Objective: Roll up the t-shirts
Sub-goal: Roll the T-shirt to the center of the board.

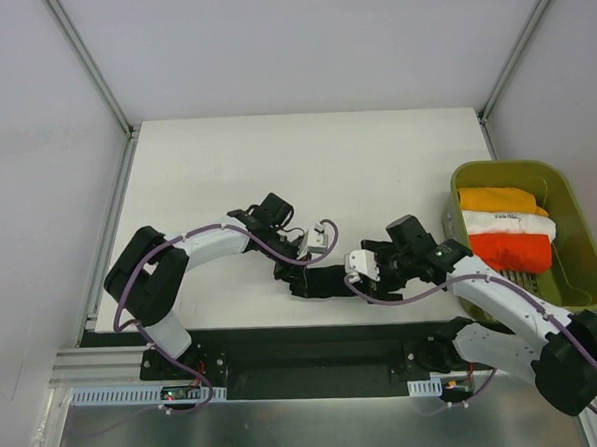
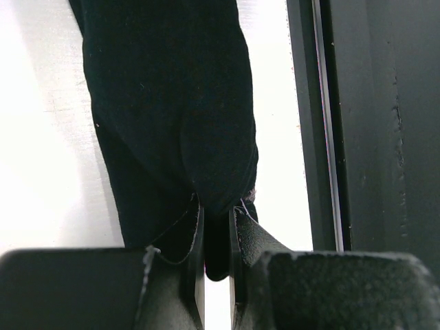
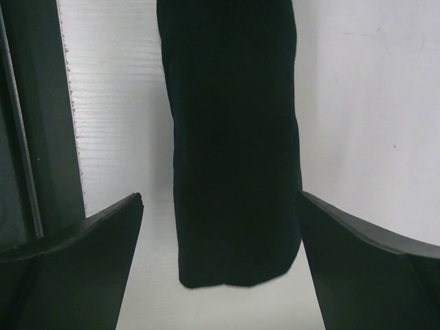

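Note:
The black t-shirt (image 1: 322, 280) lies rolled into a narrow band near the table's front edge, between the two arms. My left gripper (image 1: 299, 267) is shut on its left end; in the left wrist view the black cloth (image 2: 172, 103) is pinched between the fingers (image 2: 242, 227). My right gripper (image 1: 359, 272) is open at the roll's right end; in the right wrist view the roll's end (image 3: 230, 172) lies between the spread fingers (image 3: 103, 227), untouched. Orange (image 1: 493, 199), white (image 1: 509, 223) and red-orange (image 1: 510, 251) t-shirts lie folded in the tub.
An olive-green plastic tub (image 1: 579, 229) stands at the right of the white table (image 1: 305, 163). A black rail (image 1: 315, 348) runs along the table's front edge, close in front of the roll. Grey walls enclose the table.

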